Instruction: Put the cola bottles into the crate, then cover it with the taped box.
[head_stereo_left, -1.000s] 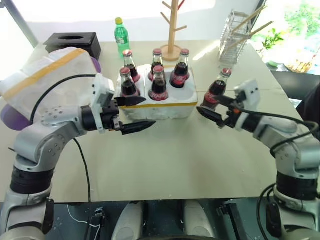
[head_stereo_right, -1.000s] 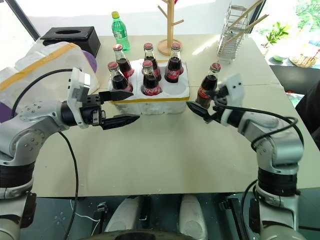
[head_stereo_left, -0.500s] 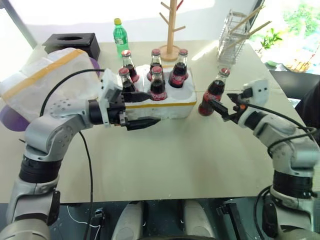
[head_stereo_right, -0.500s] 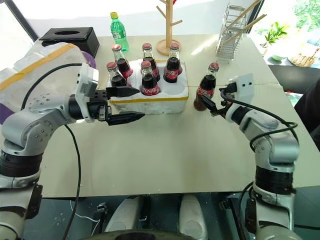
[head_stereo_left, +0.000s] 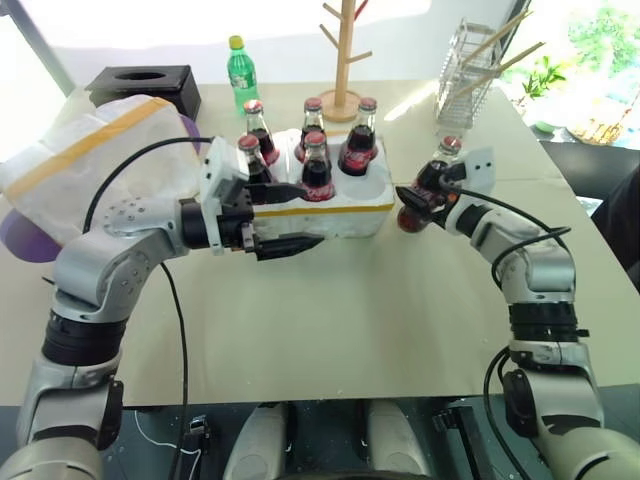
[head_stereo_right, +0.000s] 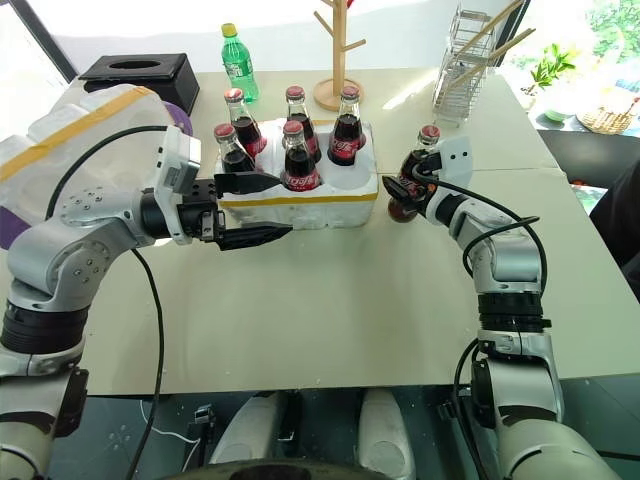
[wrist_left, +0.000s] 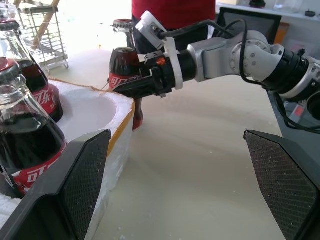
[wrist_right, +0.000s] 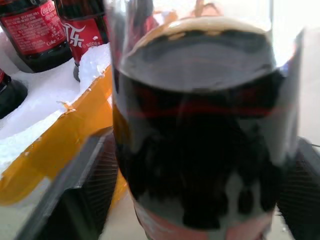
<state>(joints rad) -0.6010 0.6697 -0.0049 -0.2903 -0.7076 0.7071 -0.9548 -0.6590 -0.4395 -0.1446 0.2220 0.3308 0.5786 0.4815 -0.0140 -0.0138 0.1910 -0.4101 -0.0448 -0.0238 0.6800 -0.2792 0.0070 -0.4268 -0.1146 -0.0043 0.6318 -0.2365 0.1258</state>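
The crate (head_stereo_left: 325, 205) sits near the middle of the table (head_stereo_left: 340, 320), with 5 cola bottles (head_stereo_left: 317, 170) standing in its holes and 1 hole at its front right corner bare. A 6th cola bottle (head_stereo_right: 407, 185) stands upright on the table just beside the crate's right end, at about 3 o'clock from it. The right gripper (head_stereo_right: 408, 190) is just starting to close around this bottle's middle, reaching in level from the right.

The left wrist view shows that gripper from the side: black fingers (wrist_left: 137, 86) around the bottle at its red label, not yet closed on it, the bottle's base on the table close to the crate's yellow-banded corner. It also shows a person in a red top (wrist_left: 172, 12) beyond the table. The right wrist view looks straight at the dark glass between its own 2 fingers, with the crate's yellow tape band (wrist_right: 60, 150) just beside it.

The left gripper (head_stereo_left: 290, 218) hangs level in front of the crate's near wall, pointing right, its jaws spread wide and released, holding nothing.

The taped box (head_stereo_left: 95, 160) lies at about 9 o'clock from the crate, near the table's left edge. At 11 o'clock are a black tissue box (head_stereo_left: 148, 88) and a green bottle (head_stereo_left: 242, 68); at 12 o'clock a wooden rack (head_stereo_left: 345, 55); at 1 o'clock a wire basket (head_stereo_left: 470, 75).
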